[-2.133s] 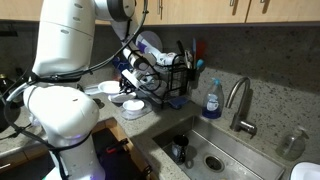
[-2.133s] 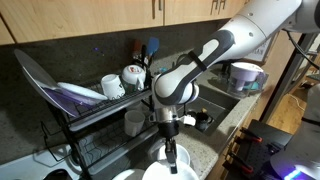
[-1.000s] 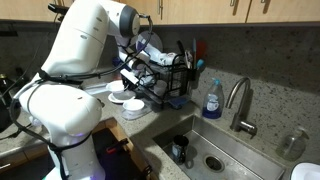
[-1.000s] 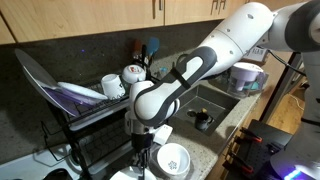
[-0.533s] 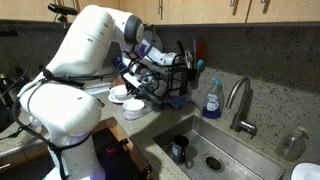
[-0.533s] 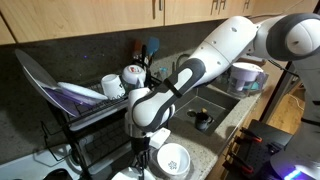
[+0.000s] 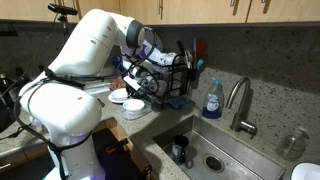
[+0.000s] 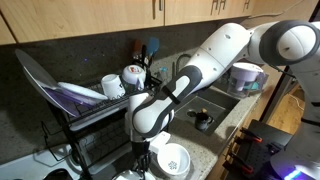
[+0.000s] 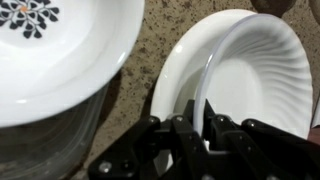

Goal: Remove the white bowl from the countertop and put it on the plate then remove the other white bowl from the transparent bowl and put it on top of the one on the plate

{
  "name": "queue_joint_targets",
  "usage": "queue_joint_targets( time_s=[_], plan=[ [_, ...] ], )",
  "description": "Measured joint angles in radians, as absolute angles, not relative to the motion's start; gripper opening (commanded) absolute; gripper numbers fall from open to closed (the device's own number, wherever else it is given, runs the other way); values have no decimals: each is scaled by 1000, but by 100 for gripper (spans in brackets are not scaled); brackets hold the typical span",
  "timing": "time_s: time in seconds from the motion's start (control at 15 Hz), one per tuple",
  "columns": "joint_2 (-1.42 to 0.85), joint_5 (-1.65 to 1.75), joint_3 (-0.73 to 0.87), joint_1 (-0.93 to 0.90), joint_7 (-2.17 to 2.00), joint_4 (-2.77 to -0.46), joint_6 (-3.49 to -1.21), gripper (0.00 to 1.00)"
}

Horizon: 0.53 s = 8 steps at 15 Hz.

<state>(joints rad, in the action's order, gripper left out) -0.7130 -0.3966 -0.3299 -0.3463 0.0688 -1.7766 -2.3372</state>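
A kitchen with wooden cupboards: a dark speckled worktop (image 9: 150, 50) runs beside a sink (image 7: 212, 160), with a dish rack (image 8: 90, 110) against the wall. In the wrist view the end effector (image 9: 197, 120) enters from 6 o'clock, its fingers (image 9: 185, 128) closed tight on the near rim of the white bowl (image 9: 255, 80). That bowl sits inside the outline of the plate (image 9: 170, 90), toward 3 o'clock; I cannot tell whether it rests on the plate or hangs just above it. At 10 o'clock the other white bowl (image 9: 60, 50), with a dark flower pattern inside, sits in the transparent bowl (image 9: 50, 140), just beside the plate. In an exterior view the patterned bowl (image 8: 172, 160) lies at 3 o'clock of the end effector (image 8: 140, 152).
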Motion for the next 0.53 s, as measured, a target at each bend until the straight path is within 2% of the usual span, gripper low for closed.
queue_joint_targets(
  time_s=[0.4,0.53],
  plan=[
    [-738,-396,-329,-345,69,-1758,-2337,2],
    [-748,-396,-329,-344,68,-1748,-2336,7]
  ],
)
